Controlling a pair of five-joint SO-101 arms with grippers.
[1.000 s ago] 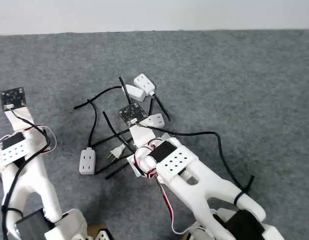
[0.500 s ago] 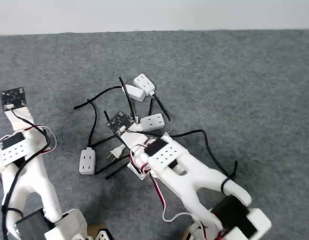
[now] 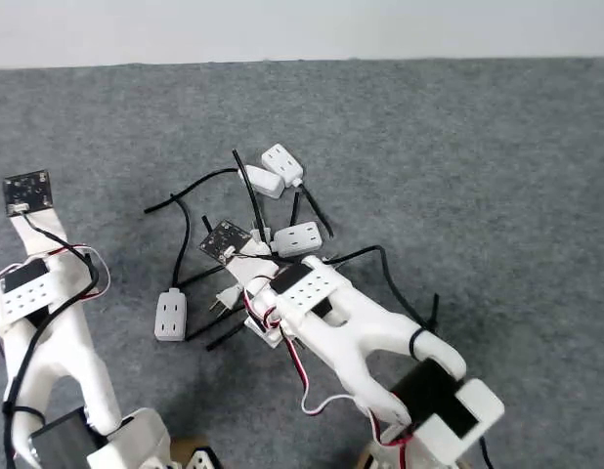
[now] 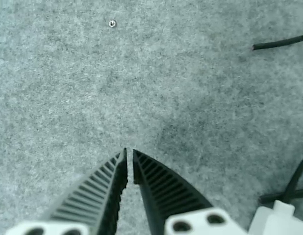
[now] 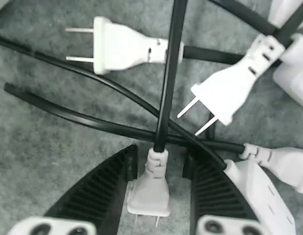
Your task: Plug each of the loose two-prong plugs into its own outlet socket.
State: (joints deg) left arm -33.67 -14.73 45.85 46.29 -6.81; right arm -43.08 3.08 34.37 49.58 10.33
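Grey felt-like carpet (image 3: pixel 497 176) covers the whole table, with a strip of pale wall (image 3: pixel 302 29) behind it. In the black cable (image 5: pixel 92 81) tangle mid-table, the right gripper (image 5: pixel 160 152) has its jaws apart, straddling a white plug (image 5: pixel 150 188) lying flat. There's another plug (image 5: pixel 117 46) just beyond and an outlet socket (image 3: pixel 170 315) nearby. Off to the side, the left gripper (image 4: pixel 129 152) is pinched together over bare carpet.

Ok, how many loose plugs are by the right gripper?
3 plugs: one inside the right gripper, a second and third beyond it, among cables. Others may be hidden.

Grey carpet (image 3: pixel 478 147), white plugs (image 5: pixel 123 47), sockets (image 3: pixel 171 315), black cords (image 5: pixel 169 73)
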